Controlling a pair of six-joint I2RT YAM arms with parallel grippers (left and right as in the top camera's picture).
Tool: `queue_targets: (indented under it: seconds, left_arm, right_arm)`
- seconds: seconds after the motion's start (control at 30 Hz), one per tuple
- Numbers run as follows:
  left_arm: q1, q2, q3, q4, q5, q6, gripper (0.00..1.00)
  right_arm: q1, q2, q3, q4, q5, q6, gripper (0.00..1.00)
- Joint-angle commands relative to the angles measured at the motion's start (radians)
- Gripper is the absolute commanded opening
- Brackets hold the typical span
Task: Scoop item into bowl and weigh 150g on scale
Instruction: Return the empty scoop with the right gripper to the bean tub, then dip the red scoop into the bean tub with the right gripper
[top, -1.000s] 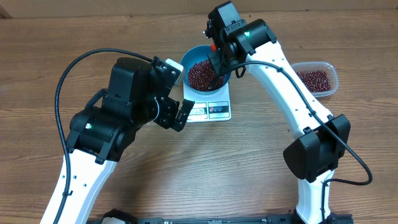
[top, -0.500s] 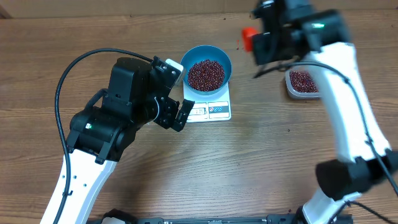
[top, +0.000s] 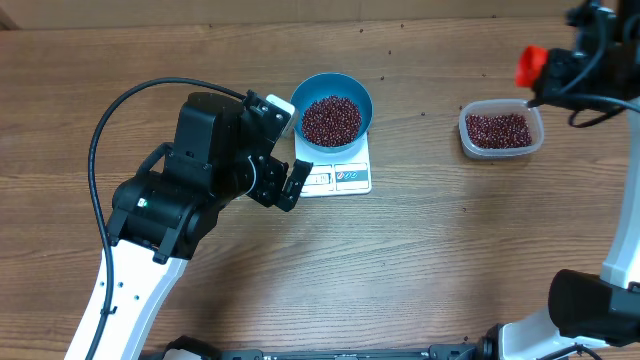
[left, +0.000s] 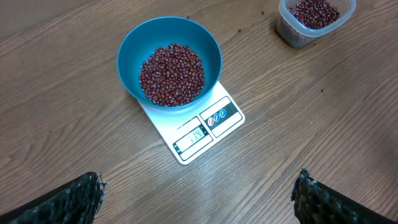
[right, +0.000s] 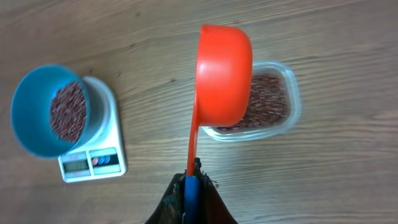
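since a second ago the right arm has swung from above the bowl (top: 302, 97) to the tub (top: 464, 128) at far right; left arm unchanged. right gripper (right: 191, 179) clamped on the handle of an orange scoop (right: 224, 71) hanging over the tub, seemingly empty, though its inside is not shown. beans (left: 172, 73) heap in the bowl on the scale (left: 208, 127). left gripper (left: 198, 200) spread wide, holding nothing. step in hand: refill. next: dip into the tub, then add sparingly against the display.

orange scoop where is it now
In the right wrist view the orange scoop is gripped by the right tool, in the air by the clear tub.
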Motion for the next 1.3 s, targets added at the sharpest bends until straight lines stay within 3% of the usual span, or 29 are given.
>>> queue_targets:
  seconds: [0.0,0.63,0.97,1.27]
  left_arm:
    - [0.005,0.003,0.018,0.0,-0.006,-0.005,0.99]
    - [0.005,0.003,0.018,0.0,-0.006,-0.005,1.0]
    - [0.005,0.003,0.018,0.0,-0.006,-0.005,0.99]
    - [0.005,0.003,0.018,0.0,-0.006,-0.005,1.0]
  right_arm:
    - [-0.031,0.008,-0.029,0.01,-0.017,0.018,0.04]
    - [-0.039,0.102,-0.516,0.348,0.058,0.021,0.04]
    - [-0.038,0.148,-0.636,0.478,-0.018,0.021,0.04]
    - [-0.038,0.187,-0.642,0.463,-0.183,0.01,0.04]
